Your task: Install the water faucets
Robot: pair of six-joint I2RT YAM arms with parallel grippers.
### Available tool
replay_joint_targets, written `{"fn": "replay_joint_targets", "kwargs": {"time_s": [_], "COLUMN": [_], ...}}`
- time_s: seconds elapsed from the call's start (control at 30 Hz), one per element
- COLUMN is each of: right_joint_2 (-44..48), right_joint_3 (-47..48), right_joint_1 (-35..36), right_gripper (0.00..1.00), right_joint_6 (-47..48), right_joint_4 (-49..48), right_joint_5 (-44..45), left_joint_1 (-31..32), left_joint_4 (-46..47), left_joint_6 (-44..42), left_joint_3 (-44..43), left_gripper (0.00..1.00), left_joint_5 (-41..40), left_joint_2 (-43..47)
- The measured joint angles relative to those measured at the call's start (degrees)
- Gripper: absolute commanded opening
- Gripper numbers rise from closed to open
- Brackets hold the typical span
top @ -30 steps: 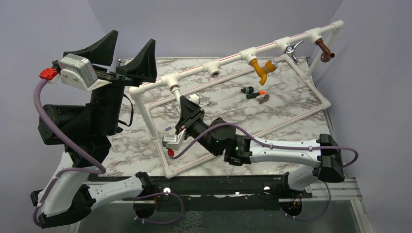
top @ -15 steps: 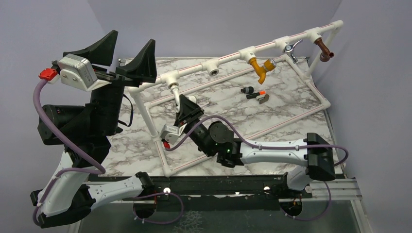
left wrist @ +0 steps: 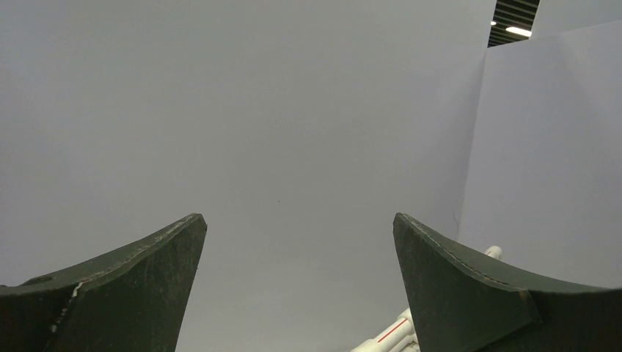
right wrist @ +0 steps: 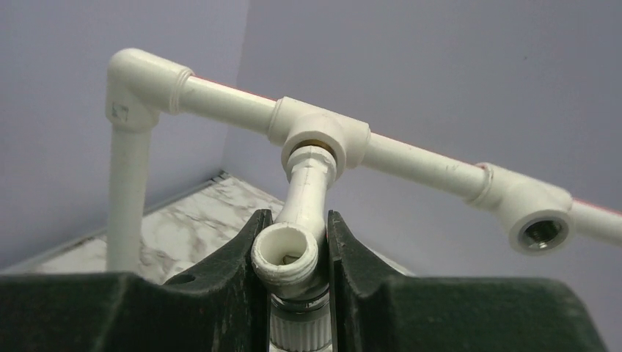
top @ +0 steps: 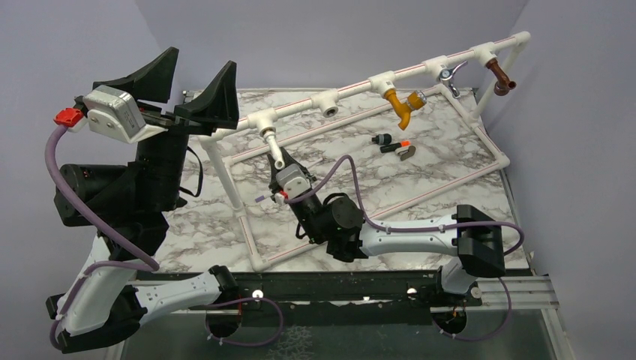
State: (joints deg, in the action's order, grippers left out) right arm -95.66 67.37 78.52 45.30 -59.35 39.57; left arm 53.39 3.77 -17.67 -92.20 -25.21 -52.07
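White faucet (top: 274, 146) hangs by its threaded end from the leftmost tee (top: 268, 122) of the pipe frame (top: 352, 90), angled down toward the arms. The right gripper (top: 279, 161) is clamped on its lower body. In the wrist view both fingers (right wrist: 242, 249) press the sides just behind the open spout, and the stem (right wrist: 308, 183) runs up into the tee (right wrist: 323, 139). Change over the last second: the right wrist rolls steadily. Its camera housing (top: 292, 180) sat low and to the left of the gripper, then swung round, and now sits on top; the forearm has also pulled in closer under the faucet. Faucet stays seated in the tee throughout. Reading: this is a screwing turn, threading it in, likely near the end of the wrist's travel, so a release and regrip may be needed. How tight the thread is cannot be told. Left gripper (top: 204, 58) is raised off to the left, jaws wide apart, holding nothing, aimed at the wall. Mustard-yellow faucet (top: 403, 105), chrome-levered faucet (top: 450, 75) and brown faucet (top: 501, 79) sit in their tees. One empty socket (top: 330, 111) remains between white and mustard. Black-and-orange faucet (top: 394, 142) lies loose on the table (top: 435, 169), probably next.
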Motion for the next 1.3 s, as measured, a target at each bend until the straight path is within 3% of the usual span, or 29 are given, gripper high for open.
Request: {"fn": "replay_joint_targets", "kwargs": {"time_s": [0.53,0.9,1.3], "right_joint_2": [1.14,4.61,7.67], "right_joint_3": [-0.92,-1.70,-2.73], "right_joint_1": [0.24,0.39,0.39], "right_gripper": [0.01,0.01,0.01], "right_joint_6": [-45.51,-83.27,-109.92], "right_joint_4": [-2.12,7.32,15.43], "right_joint_5": [10.34,15.69,16.41], "left_joint_1": [0.48,1.77,3.21], "left_joint_4": [-0.07,-0.09,-0.17], "left_joint_6": [0.09,0.28,0.26], "left_joint_3": [-0.02,-0.15,-0.37], "left_gripper": [0.99,0.99,0.99], "left_joint_5": [0.00,0.00,-0.68], "left_joint_2": [0.35,1.33,1.36]}}
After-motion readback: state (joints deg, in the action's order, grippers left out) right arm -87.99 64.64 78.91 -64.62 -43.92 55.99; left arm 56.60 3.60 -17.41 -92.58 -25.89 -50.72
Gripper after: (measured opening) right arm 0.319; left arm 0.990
